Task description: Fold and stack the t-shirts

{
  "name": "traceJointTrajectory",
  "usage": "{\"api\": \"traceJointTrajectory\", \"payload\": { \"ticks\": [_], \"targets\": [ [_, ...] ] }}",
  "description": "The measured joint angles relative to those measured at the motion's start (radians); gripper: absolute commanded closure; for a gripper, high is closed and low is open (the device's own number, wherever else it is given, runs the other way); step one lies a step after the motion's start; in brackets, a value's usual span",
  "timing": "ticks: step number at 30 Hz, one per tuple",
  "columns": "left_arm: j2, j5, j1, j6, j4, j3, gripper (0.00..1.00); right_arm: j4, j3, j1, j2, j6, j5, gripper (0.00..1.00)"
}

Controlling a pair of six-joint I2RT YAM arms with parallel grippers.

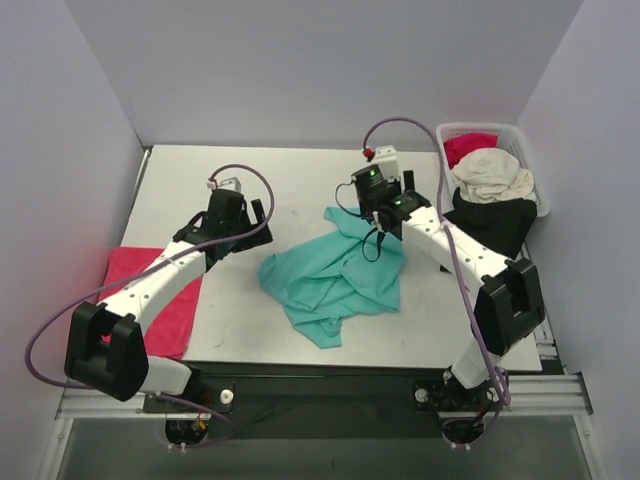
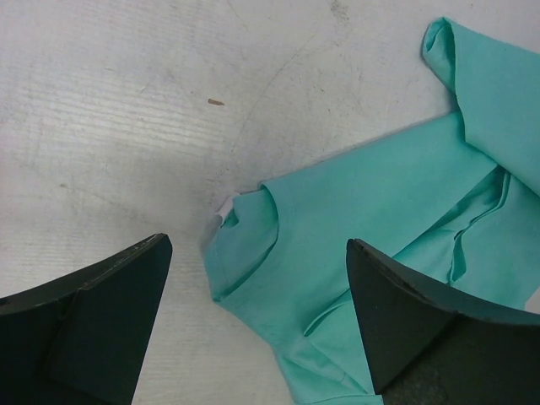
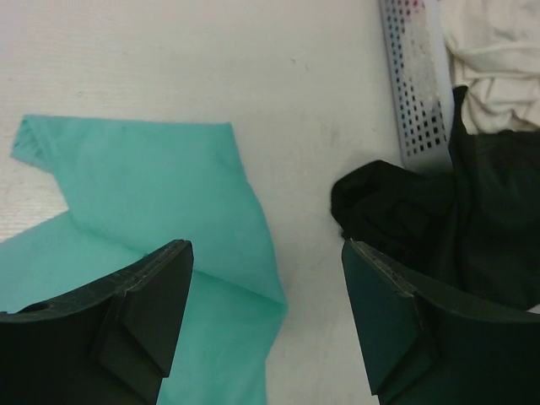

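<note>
Left gripper (image 2: 257, 243): I am holding it spread wide, empty, over the teal-green t-shirt (image 2: 380, 211).
Right gripper (image 3: 266, 245): I am hovering it spread, empty, beside the black t-shirt (image 3: 439, 211).

- The left arm (image 1: 160, 285) is made of white tubes with chunky black blocks at the bends.
- The right arm (image 1: 450, 245) looks the same.
- A thin purple cable (image 1: 400, 120) loops along each arm.
- A tiny red spot shows on the right arm.
- The left gripper (image 2: 257, 243) has dark, wedge-shaped fingers (image 2: 101, 321).
</note>
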Motion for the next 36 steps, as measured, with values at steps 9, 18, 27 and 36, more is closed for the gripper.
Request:
{"api": "traceJointTrajectory", "payload": {
  "ticks": [9,18,27,36],
  "targets": [
    [0.006,-0.002,-0.055,-0.006,0.011,-0.049,0.06,-0.187,-0.156,-0.227,-0.235,0.243,0.032,0.28],
    [0.076,-0.027,-0.109,-0.045,0.028,-0.126,0.07,-0.265,-0.359,-0.339,-0.205,0.343,-0.030,0.27],
    [0.098,-0.027,-0.111,-0.057,0.077,-0.166,0.07,-0.171,-0.377,-0.472,-0.052,0.341,-0.103,0.34],
    [0.098,-0.026,-0.111,-0.057,0.113,-0.184,0.07,-0.126,-0.366,-0.530,0.031,0.324,-0.207,0.62]
  ]
}}
